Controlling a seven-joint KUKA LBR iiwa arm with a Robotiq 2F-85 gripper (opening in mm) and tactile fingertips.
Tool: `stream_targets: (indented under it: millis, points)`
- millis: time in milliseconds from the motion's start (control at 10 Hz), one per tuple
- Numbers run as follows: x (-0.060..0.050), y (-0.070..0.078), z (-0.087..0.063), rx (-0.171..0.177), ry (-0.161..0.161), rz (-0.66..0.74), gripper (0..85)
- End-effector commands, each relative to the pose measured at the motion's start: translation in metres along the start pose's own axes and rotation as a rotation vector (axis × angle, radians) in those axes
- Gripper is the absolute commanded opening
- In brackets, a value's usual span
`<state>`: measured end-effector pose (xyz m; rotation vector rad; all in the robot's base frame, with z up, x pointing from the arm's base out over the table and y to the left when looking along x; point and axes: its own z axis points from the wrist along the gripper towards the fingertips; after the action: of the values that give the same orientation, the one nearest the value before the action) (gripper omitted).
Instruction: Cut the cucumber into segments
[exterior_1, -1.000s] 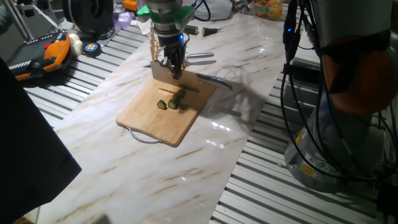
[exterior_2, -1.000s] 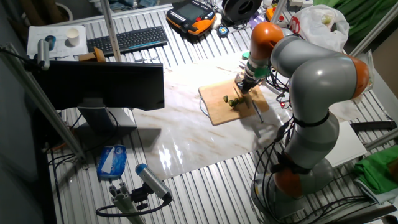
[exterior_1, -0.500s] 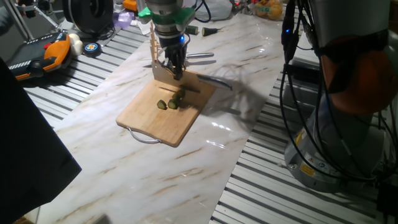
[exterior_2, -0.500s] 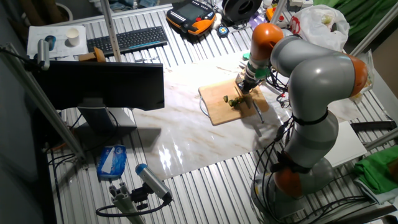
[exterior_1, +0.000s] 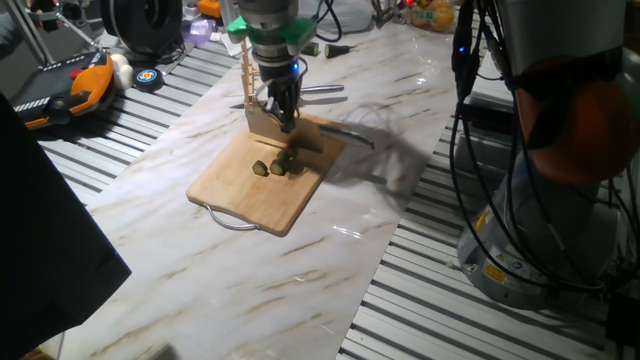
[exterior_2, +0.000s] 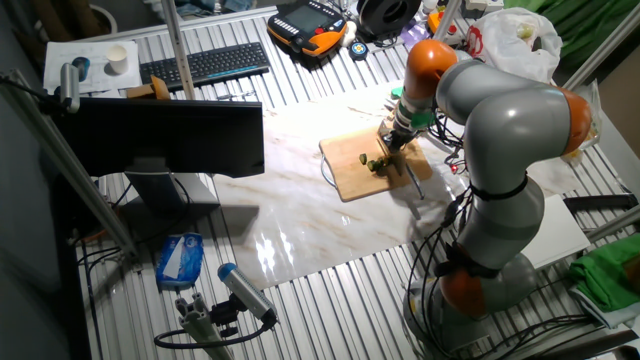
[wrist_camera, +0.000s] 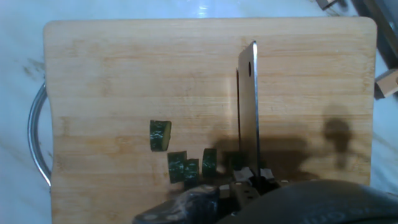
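Well, the change over the last second is small: the gripper (exterior_1: 284, 120) has crept a touch toward the far side of the wooden board (wrist_camera: 124, 74) and sits a shade lower in the fixed views, while the green pieces under it have not moved. It is clamped on the knife (wrist_camera: 249, 106), whose blade runs edge-on straight away from the hand camera, so I read the grasp as firm. The cucumber (wrist_camera: 232, 162), what is left of it, is a dark stub just beside the blade on its left, partly in the hand's shadow. The segments (wrist_camera: 160, 135) lie in a loose row further left across the middle of the board, one of them set a little apart. I judge that several cuts are done and the blade is being lined up for another, though whether the stub is worth another cut is hard to say (it looks very short). The board, with its metal loop handle (wrist_camera: 34, 143), rests on a marble-patterned table (exterior_1: 300, 270). Around it are a keyboard (exterior_2: 205, 63), a dark monitor (exterior_2: 165, 135) and an orange pendant (exterior_1: 70, 85)
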<state>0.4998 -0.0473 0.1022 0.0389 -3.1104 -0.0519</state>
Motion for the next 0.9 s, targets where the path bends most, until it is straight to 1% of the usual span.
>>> stream_targets:
  millis: [0,200,400,800]
  points:
    - [0.0027,0.0035,0.0047,-0.001,-0.005,0.004,0.7]
    - [0.0032,0.0020,0.0066,0.001,-0.008,0.002,0.7]
    - [0.0026,-0.0025,0.0102,-0.008,-0.007,-0.004,0.7]
    - [0.0024,-0.0013,0.0118,-0.008,-0.008,-0.002,0.7]
